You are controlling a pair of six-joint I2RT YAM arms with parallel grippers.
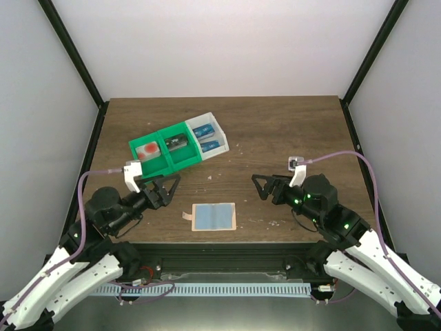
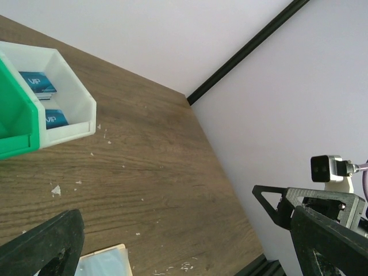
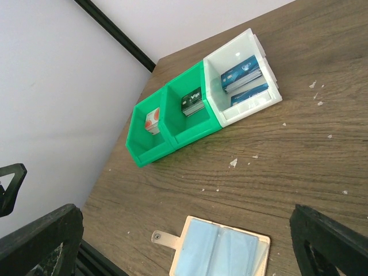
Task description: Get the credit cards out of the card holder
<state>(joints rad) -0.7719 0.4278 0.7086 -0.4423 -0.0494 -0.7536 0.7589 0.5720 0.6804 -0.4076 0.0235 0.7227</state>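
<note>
Two credit cards [image 3: 241, 73] in one white bin [image 3: 257, 106]; one card holder [image 3: 221, 253]

The table [image 1: 289, 131] is dark brown wood grain flecked with pale specks, and on it the card holder [image 1: 214, 216] is pale blue-grey with tan edging and a tan tab. The two green bins [image 3: 172, 144] hold a white item [image 3: 152, 119] with a red-orange spot and a dark card [image 3: 192, 102] with white lettering, while the white bin [image 3: 253, 108] holds blue credit cards [image 3: 241, 72] with light lettering
</note>
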